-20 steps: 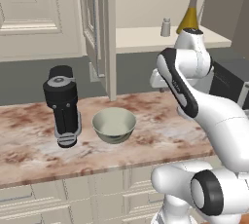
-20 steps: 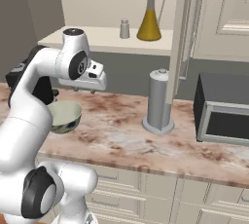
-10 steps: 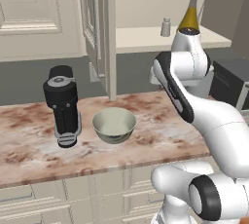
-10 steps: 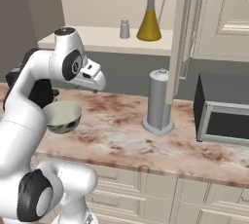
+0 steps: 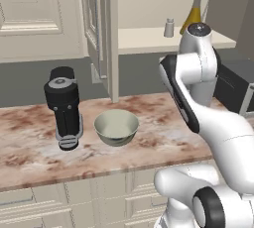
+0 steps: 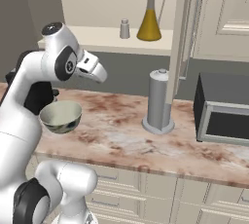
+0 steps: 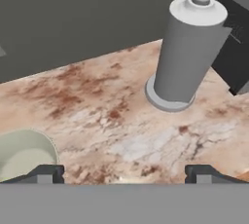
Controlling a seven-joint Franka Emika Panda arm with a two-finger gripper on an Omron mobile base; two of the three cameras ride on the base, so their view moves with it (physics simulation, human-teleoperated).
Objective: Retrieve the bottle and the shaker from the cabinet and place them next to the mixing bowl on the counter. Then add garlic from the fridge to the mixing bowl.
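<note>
An amber bottle [image 5: 197,7] [image 6: 149,16] and a small grey shaker [image 5: 169,27] [image 6: 125,28] stand side by side on the shelf of the open cabinet [image 6: 146,43]. The pale green mixing bowl [image 5: 116,127] [image 6: 61,116] [image 7: 23,156] sits on the marble counter [image 5: 30,147]. My gripper [image 6: 101,75] [image 7: 125,174] hangs above the counter, to the right of the bowl and well below the shelf. It is open, with its fingertips [image 7: 46,173] far apart and nothing between them. The garlic and the fridge are out of view.
A black coffee machine stands left of the bowl. A grey paper-towel roll [image 6: 159,100] [image 7: 187,47] and a dark microwave [image 6: 223,108] [image 7: 233,33] stand to the right. The open cabinet door [image 5: 101,28] [image 6: 181,28] juts out over the counter.
The jaws have spread wide apart. The arm has risen a little and the hand now sits slightly higher above the counter. Bottle, shaker and bowl have not moved.
</note>
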